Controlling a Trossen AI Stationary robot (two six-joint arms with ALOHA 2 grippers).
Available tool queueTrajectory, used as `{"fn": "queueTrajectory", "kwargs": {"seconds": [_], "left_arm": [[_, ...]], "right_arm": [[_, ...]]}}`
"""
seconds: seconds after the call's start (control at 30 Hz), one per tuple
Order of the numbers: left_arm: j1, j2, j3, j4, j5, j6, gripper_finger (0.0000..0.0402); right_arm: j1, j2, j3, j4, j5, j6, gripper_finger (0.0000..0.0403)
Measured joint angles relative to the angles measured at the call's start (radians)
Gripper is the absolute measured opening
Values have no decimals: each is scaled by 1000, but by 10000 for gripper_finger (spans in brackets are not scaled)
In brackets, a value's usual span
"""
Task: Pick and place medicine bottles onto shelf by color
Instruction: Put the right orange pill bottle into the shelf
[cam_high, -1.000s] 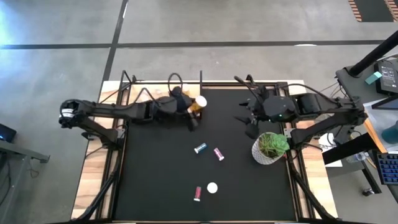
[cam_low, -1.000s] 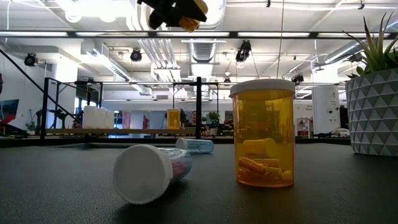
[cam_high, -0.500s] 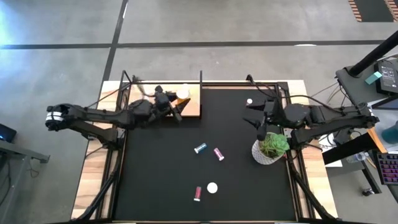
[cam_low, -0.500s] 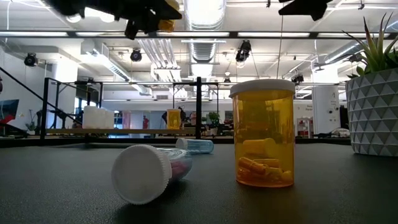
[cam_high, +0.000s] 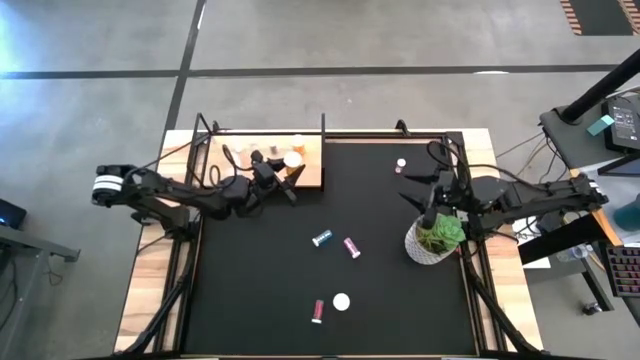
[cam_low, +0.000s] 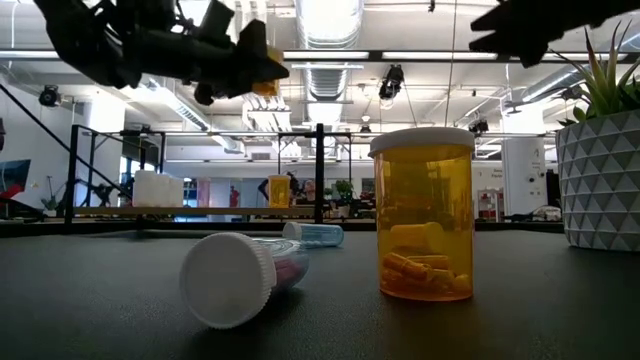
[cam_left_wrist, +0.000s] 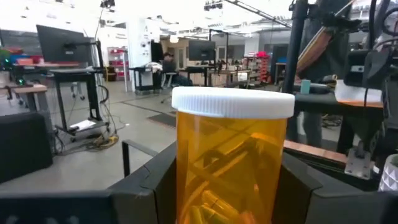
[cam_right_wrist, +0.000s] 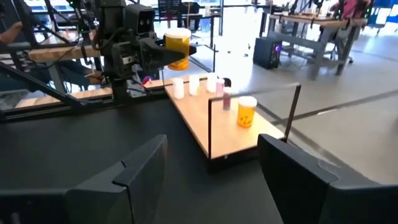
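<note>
My left gripper (cam_high: 287, 172) is shut on an orange medicine bottle (cam_left_wrist: 230, 168) with a white cap, held above the near right part of the light-wood shelf (cam_high: 310, 176). Several bottles stand on the shelf: white ones (cam_right_wrist: 179, 88), a pink one (cam_right_wrist: 221, 87) and an orange one (cam_right_wrist: 247, 112). My right gripper (cam_right_wrist: 211, 186) is open with nothing between its fingers, by the plant pot (cam_high: 432, 240). On the black mat lie a blue bottle (cam_high: 321, 238) and two pink ones (cam_high: 351, 247) (cam_high: 317, 311). An orange bottle (cam_low: 422, 215) stands upright near them. My left gripper pinches the orange bottle's body (cam_left_wrist: 186, 180) between its two fingers, on opposite sides below the white cap (cam_left_wrist: 233, 102). The fingers lie about level and come from the table's left. The bottle stands upright in the hold, lifted clear of the shelf.
A white faceted pot with a green plant stands at the mat's right edge, under my right arm. One small pink bottle (cam_high: 400, 163) stands at the far right of the mat. A thin upright frame (cam_right_wrist: 292, 109) rises at the shelf's edge. Bare mat lies in the middle.
My left gripper has sunk with the orange bottle and gone toward the table's left, over the shelf, tipping until its fingers lie level. My right gripper has drawn back toward the table's right edge and come down beside the plant pot.
</note>
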Motion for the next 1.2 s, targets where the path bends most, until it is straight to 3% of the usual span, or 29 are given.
{"fn": "queueTrajectory", "kwargs": {"seconds": [0.2, 0.6, 0.77, 1.2], "left_arm": [[0, 64, 11, 1, 0, -96, 164], [0, 139, 10, 30, -58, -107, 164], [0, 173, 9, 34, -59, -175, 164], [0, 185, 7, 48, -60, -178, 164]], "right_arm": [[0, -88, -111, 17, 0, 60, 240], [0, -208, -327, 227, 3, 91, 240], [0, -231, -359, 233, 22, 121, 240], [0, -237, -377, 195, 132, 264, 240]]}}
